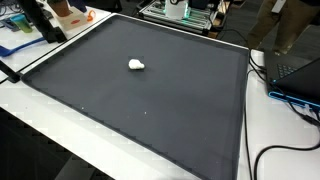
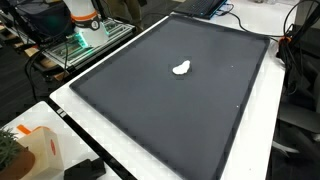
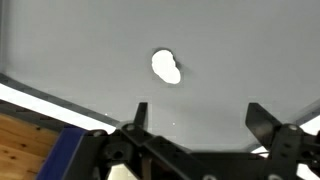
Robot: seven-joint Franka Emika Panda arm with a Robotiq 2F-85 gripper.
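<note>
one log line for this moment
jaws: open, empty | white lump: lying on dark mat | contact: none, lump ahead of jaws

White lump; dark grey mat, plain, thin black edge; white table; black hand.

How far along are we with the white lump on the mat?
Done: the white lump lies alone on the dark mat. In hand: nothing; the pincer hangs open above the mat, clear of the lump. Left: any grasp, not yet begun.
</note>
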